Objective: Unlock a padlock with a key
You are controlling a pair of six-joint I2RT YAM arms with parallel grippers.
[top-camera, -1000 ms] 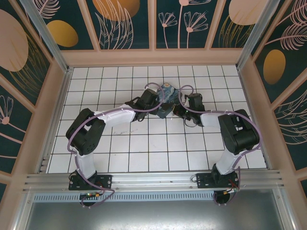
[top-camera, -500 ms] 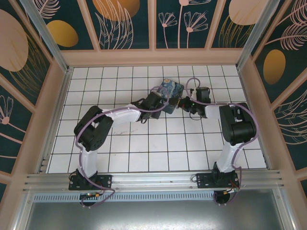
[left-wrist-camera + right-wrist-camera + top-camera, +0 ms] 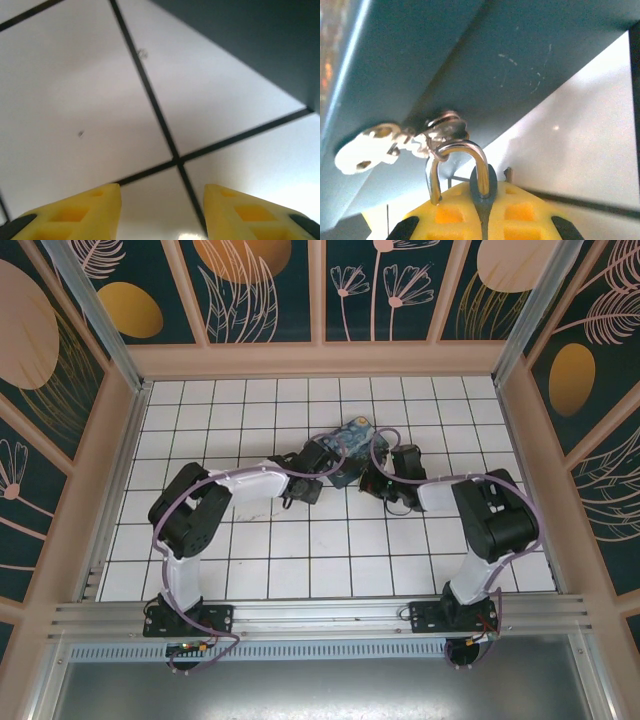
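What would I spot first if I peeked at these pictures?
Probably the left arm and right arm leaning together over a blue box in the middle of the white tiled table. Up close, the padlock pokes its shiny loop out of the right gripper, whose yellow fingers are shut on it, close to the box.

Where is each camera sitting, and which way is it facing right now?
Top external: above and behind the arms, looking down at the tiled table; both arms show, bases nearest.
Left wrist: on the left arm, low over the tiles; the open left hand at the bottom edge.
Right wrist: on the right arm, close against the box; the right hand shut on the padlock.
Shared: both wrist views catch the box's dark side.
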